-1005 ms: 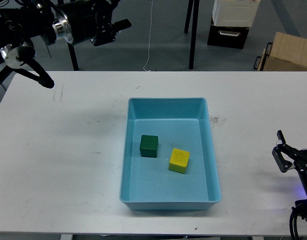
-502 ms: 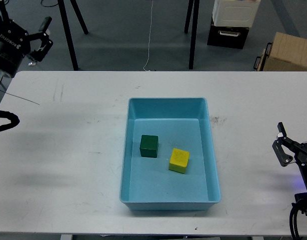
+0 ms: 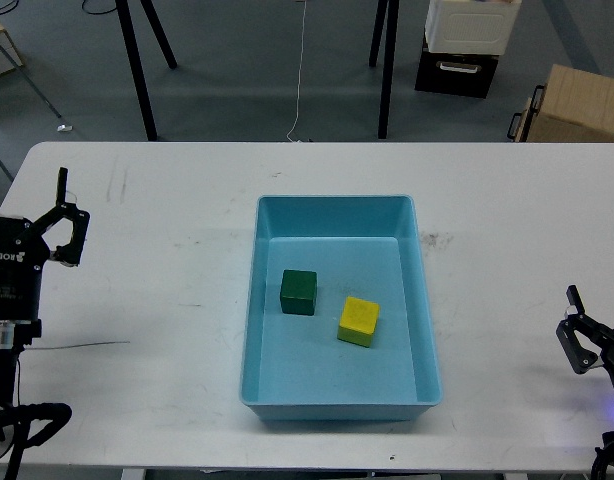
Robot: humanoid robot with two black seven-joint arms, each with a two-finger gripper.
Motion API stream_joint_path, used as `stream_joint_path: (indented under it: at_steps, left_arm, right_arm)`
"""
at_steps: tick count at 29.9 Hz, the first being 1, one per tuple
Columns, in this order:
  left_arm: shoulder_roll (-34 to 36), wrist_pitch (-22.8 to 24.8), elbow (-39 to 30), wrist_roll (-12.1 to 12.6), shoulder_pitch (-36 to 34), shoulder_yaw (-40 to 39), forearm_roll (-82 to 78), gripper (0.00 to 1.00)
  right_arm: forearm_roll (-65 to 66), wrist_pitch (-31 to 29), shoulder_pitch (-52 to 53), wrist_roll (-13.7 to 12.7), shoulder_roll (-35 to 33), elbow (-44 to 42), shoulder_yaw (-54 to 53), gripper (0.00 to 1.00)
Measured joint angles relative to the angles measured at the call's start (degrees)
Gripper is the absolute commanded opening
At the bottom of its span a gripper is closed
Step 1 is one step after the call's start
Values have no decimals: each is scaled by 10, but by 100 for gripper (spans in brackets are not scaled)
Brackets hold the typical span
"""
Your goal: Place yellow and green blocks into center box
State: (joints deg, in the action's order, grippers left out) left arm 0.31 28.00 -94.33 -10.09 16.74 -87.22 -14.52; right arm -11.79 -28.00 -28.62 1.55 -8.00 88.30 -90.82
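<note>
A light blue box [image 3: 427, 330] sits in the middle of the white table. Inside it lie a dark green block [image 3: 298, 292] and, just to its right, a yellow block [image 3: 358, 321], both flat on the box floor and a little apart. My left gripper [image 3: 65, 205] is at the table's left edge, open and empty, fingers pointing up. My right gripper [image 3: 577, 330] shows at the lower right edge of the table, open and empty. Both grippers are far from the box.
The white table [image 3: 147, 300] has faint scuff marks at the upper left. Beyond its far edge are black stand legs [image 3: 387, 70], a black and white case [image 3: 467, 45] and a cardboard box [image 3: 577, 105] on the floor.
My left arm has dropped from high at the far left to low beside the table's left edge. My right gripper has sunk a little lower and to the right. The blocks have not moved.
</note>
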Motion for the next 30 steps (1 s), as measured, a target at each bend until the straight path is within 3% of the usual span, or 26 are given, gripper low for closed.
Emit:
stream_joint_path:
  at_steps: [6, 12, 30]
  left_arm:
    - [-3, 0, -5, 2, 87, 26, 5, 100]
    - [-3, 0, -6, 1, 143, 91, 5, 100]
    - [-3, 0, -5, -1, 153, 134, 5, 100]
  right_arm:
    - [-1, 0, -29, 2, 0, 11, -17, 100]
    - [1, 0, -54, 2, -1, 83, -6, 100]
    - [8, 0, -58, 6, -1, 88, -11, 100]
